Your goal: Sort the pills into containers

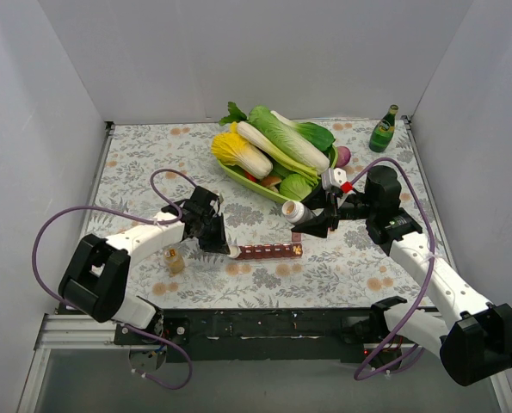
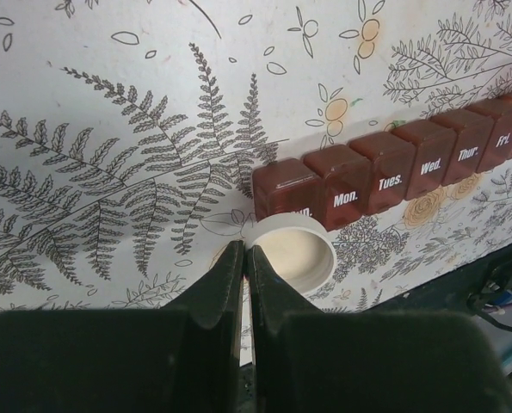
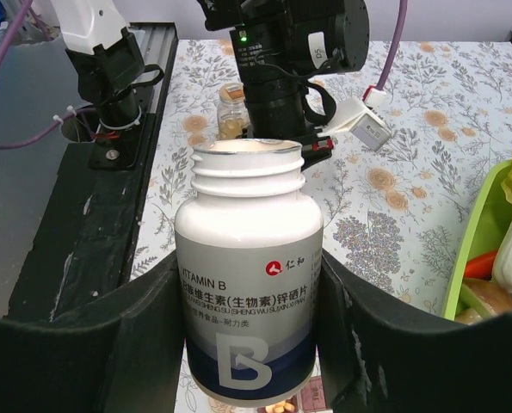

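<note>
The dark red pill organiser (image 1: 268, 251) lies on the flowered cloth between the arms, with its day-labelled lids down in the left wrist view (image 2: 393, 168). My left gripper (image 1: 225, 244) is shut, its tips (image 2: 243, 251) low at the left rim of an upturned white cap (image 2: 297, 255) beside the organiser's left end. My right gripper (image 1: 314, 220) is shut on a white uncapped Vitamin B bottle (image 3: 247, 232), tilted over the organiser's right end (image 1: 296, 211). A few orange-yellow pills (image 3: 278, 407) show just under the bottle, next to dark red plastic.
A small amber bottle (image 1: 176, 261) stands near the left arm. A green tray of vegetables (image 1: 238, 176) lies at the back centre and a green glass bottle (image 1: 383, 129) at the back right. White walls enclose three sides.
</note>
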